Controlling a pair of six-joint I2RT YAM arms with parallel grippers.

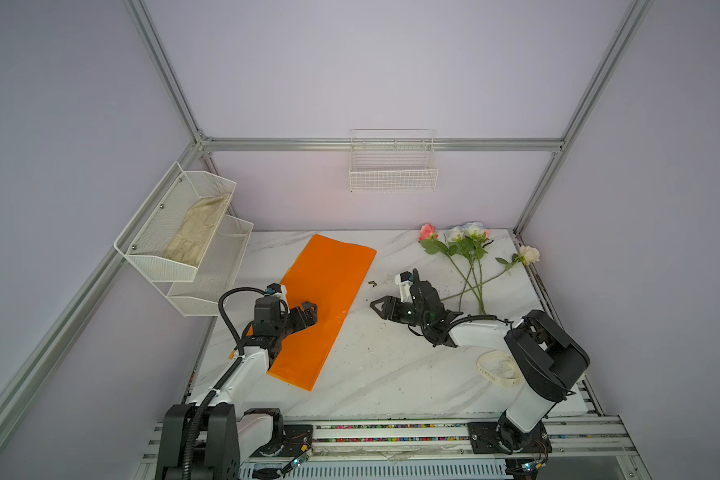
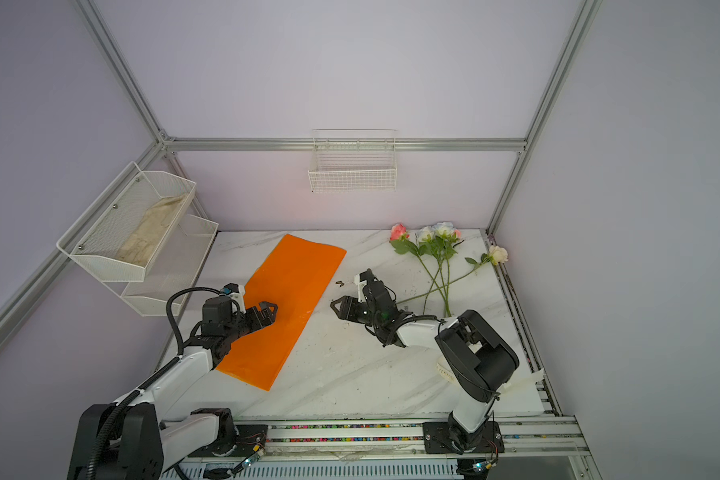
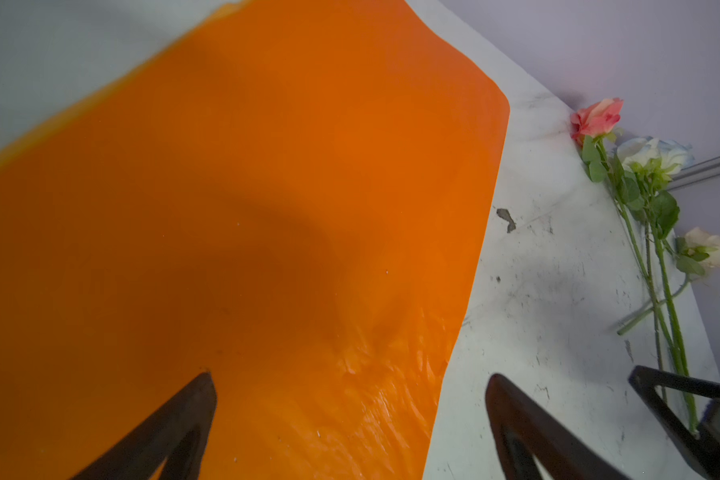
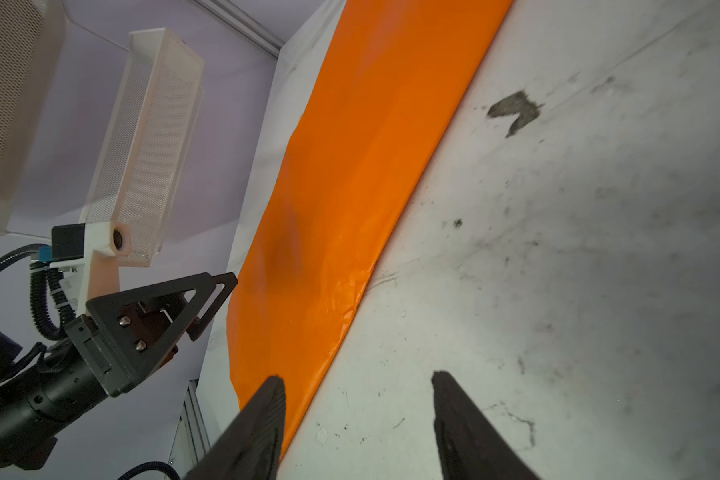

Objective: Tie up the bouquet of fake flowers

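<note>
Orange wrapping paper [image 1: 325, 291] lies flat and slantwise on the marble table [image 1: 391, 374] in both top views, and everything else is placed from it. My left gripper [image 1: 310, 309] sits over the paper's near half with its jaws spread wide. My right gripper [image 1: 377, 305] is just off the paper's right edge and points back toward it, holding nothing. The roses [image 1: 470, 257], pink, white and cream, lie loose with crossed stems well to the right of the paper, beyond my right gripper. A cream ribbon [image 1: 497, 370] is coiled farther right and nearer the front, partly behind my right arm. A mesh rack [image 1: 175, 232] hangs on the wall left of the paper. The paper [image 2: 292, 299] and roses [image 2: 437, 262] lie apart in the same way in a top view.

Left wrist: my left gripper [image 3: 348, 376] is wide apart over the crinkled edge of the paper [image 3: 267, 208]; I cannot tell whether it touches. The roses [image 3: 641, 199] lie off the paper.

Right wrist: my right gripper [image 4: 357, 376] is parted and empty, one finger at the edge of the paper [image 4: 350, 166].
</note>
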